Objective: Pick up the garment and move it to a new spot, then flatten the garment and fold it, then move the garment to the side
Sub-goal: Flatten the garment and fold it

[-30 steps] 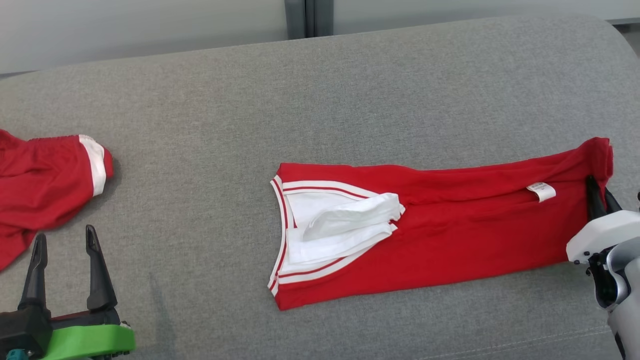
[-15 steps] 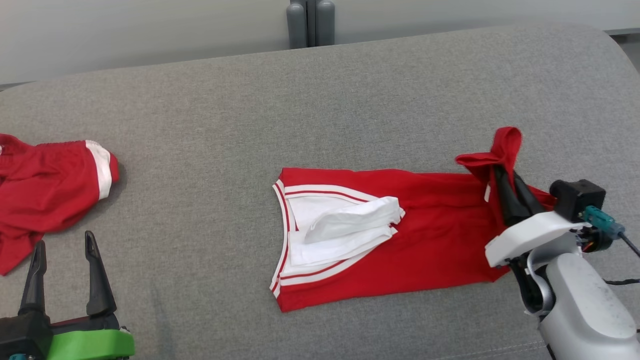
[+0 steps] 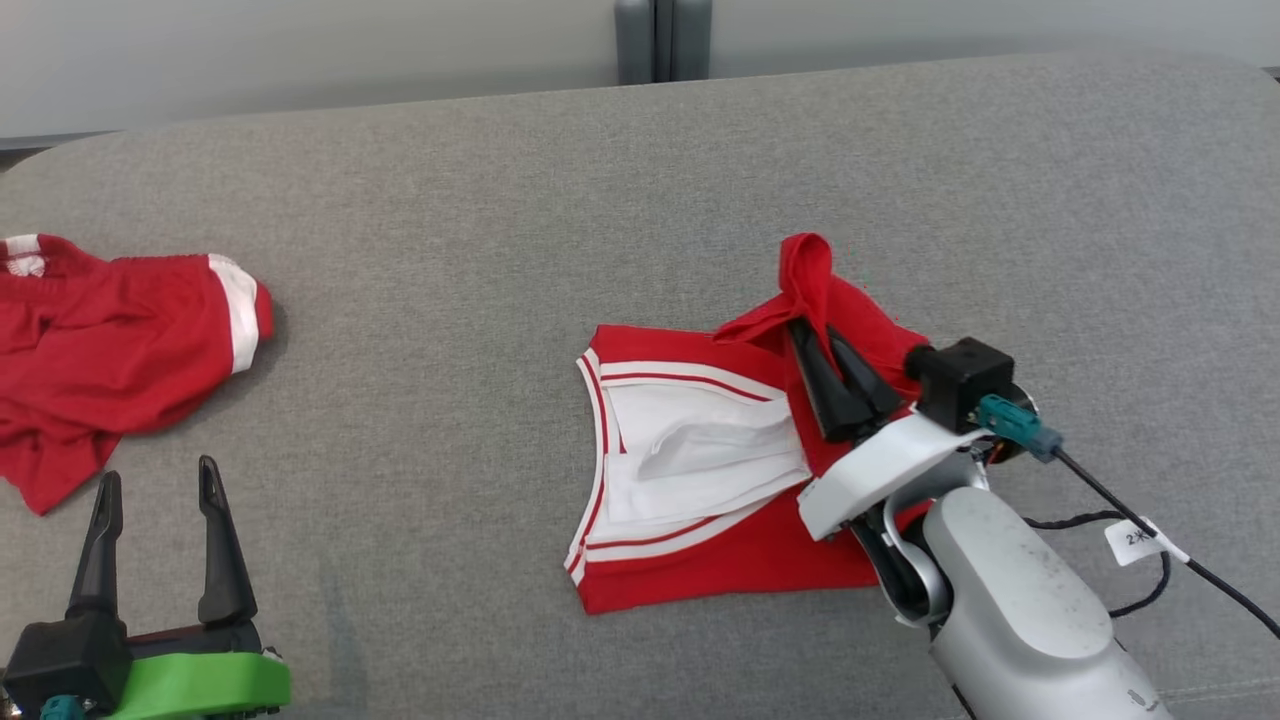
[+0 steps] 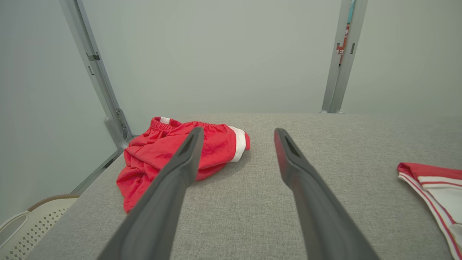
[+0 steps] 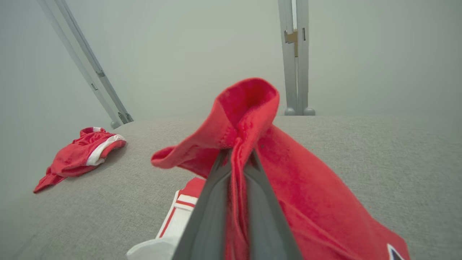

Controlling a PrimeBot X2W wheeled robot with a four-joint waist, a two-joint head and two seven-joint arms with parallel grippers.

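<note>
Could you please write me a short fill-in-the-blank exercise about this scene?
The right gripper is ____ on a lifted edge of the red jersey.
The left gripper stands ____, holding nothing.
In the head view, the red shorts lie to the jersey's ____.
Both garments rest on a fabric surface coloured ____.
Missing words: shut; open; left; grey.

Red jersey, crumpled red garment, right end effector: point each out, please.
Red jersey [image 3: 720, 572], head view, flat red panel below the white trim.
Crumpled red garment [image 3: 110, 350], head view, middle of its fabric.
Right end effector [image 3: 813, 330], head view, between fingertips shut on the jersey's lifted edge.
</note>
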